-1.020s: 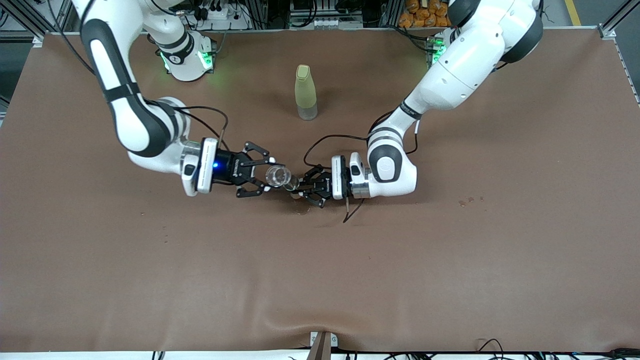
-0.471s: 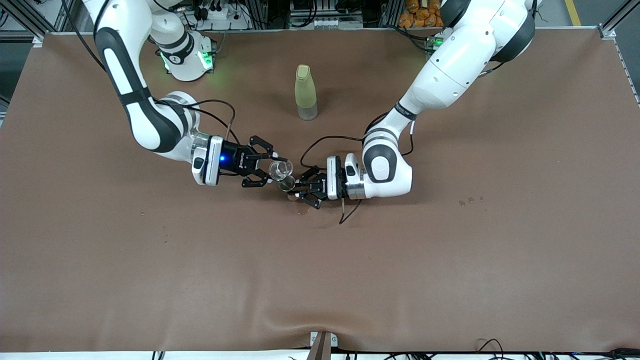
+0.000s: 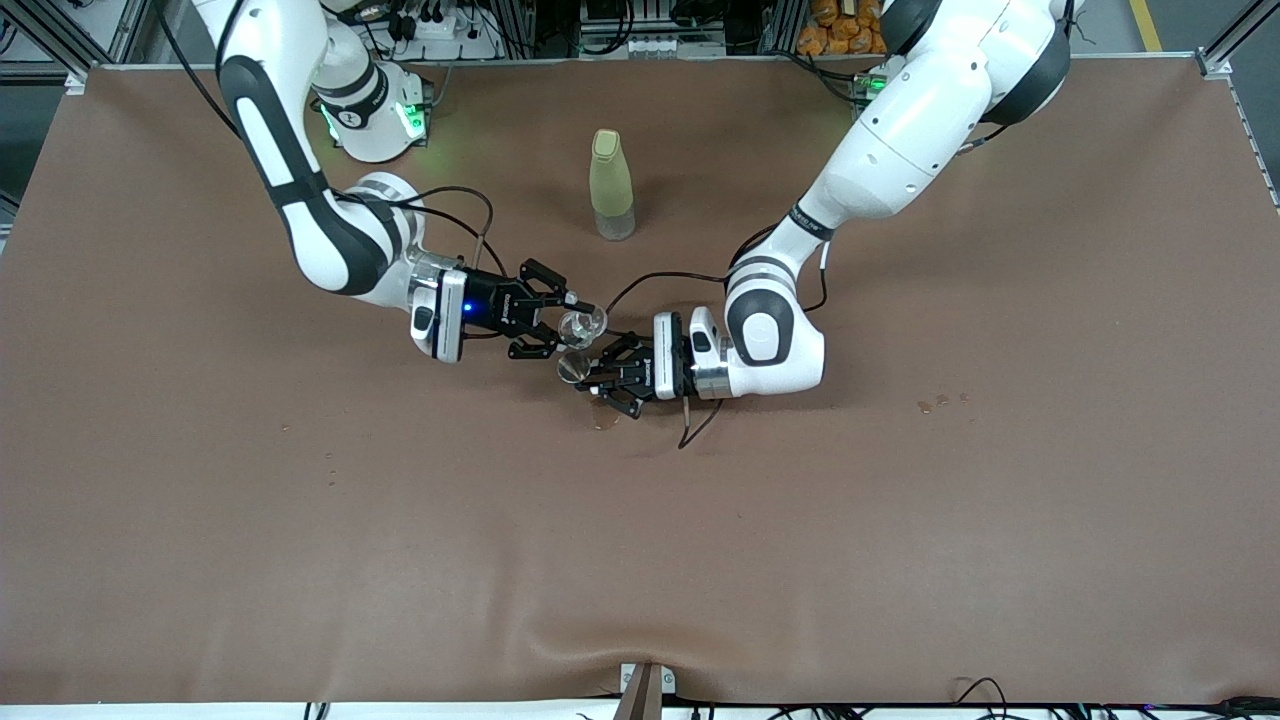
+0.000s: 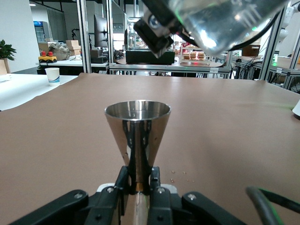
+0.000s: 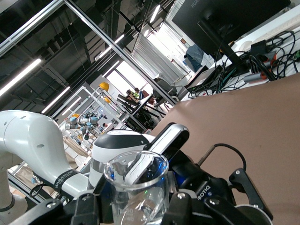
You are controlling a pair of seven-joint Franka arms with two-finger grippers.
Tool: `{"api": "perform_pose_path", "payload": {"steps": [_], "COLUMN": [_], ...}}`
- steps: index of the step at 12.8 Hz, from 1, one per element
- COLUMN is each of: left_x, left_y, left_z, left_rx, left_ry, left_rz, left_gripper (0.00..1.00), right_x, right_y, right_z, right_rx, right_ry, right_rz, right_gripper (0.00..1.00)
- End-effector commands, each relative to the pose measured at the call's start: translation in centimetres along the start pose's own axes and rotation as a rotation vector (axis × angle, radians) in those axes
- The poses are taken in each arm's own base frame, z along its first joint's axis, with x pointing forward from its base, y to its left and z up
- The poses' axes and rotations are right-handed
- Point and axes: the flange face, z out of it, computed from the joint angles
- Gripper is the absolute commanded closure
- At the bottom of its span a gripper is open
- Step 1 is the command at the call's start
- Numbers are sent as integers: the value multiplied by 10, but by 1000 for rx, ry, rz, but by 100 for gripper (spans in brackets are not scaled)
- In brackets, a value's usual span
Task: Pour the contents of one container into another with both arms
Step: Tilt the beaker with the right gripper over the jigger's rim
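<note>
My right gripper is shut on a clear glass beaker, which hangs tilted in the air just above the steel cup. That cone-shaped steel cup stands upright, low over the table, with my left gripper shut on its narrow waist. In the left wrist view the steel cup rises from between my left gripper's black fingers, and the beaker fills the space overhead. The right wrist view has the beaker clamped in my right gripper. Whether the beaker holds liquid I cannot tell.
A yellow-green bottle stands upright farther from the front camera than both grippers, midway between the two bases. Small wet spots mark the brown table cover under the left gripper, and a few more drops lie toward the left arm's end.
My right gripper has carried the beaker toward the left arm's end and now holds it over the steel cup. The left gripper shifted slightly toward the right arm, then held still.
</note>
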Motion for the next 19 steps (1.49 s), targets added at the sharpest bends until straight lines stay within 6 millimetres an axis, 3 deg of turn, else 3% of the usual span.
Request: {"api": "perform_pose_path", "payload": {"steps": [1,12,19], "left_x": [2,0,1], "left_y": [-3,-4,-4], "left_z": [4,2,2], "left_rx": [22,25,26], "left_ry": [9,3,5], "left_rz": [9,9,6], "left_gripper": [100,100,100], "right_x": [-6,-13,-16], "right_y": [0,9,13], "right_z": [-8,-12,-9], "right_rx": [-17,-40,-41], "right_ry": [20,28,27], "right_rz": [54,317,387], "right_gripper": [78,78,78]}}
